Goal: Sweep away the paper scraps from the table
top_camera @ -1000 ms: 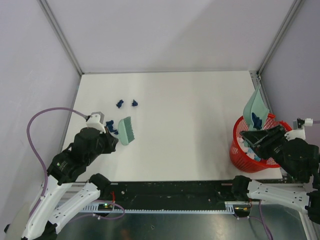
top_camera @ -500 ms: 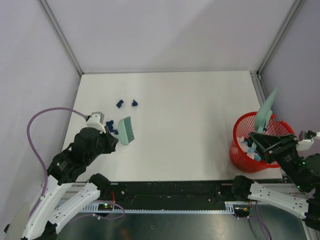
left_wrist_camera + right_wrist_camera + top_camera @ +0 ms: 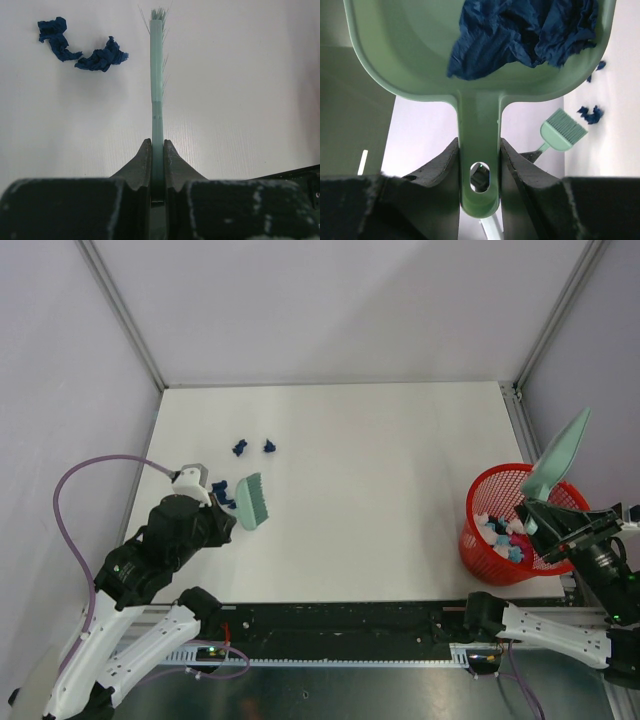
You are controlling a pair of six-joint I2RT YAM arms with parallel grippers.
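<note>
Dustpan (image 3: 562, 455) swung outward — past table (image 3: 400, 490) edge, scraps (image 3: 239, 448) far left

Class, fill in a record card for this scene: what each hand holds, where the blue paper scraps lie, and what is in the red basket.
Left hand: shut on the brush, at the left side of the table
Right hand: shut on the dustpan handle, pan tilted above the basket's right side
Loose scraps: two at far left, more beside the brush
Dustpan load: blue paper inside
Basket: red, holds blue and white bits
</note>
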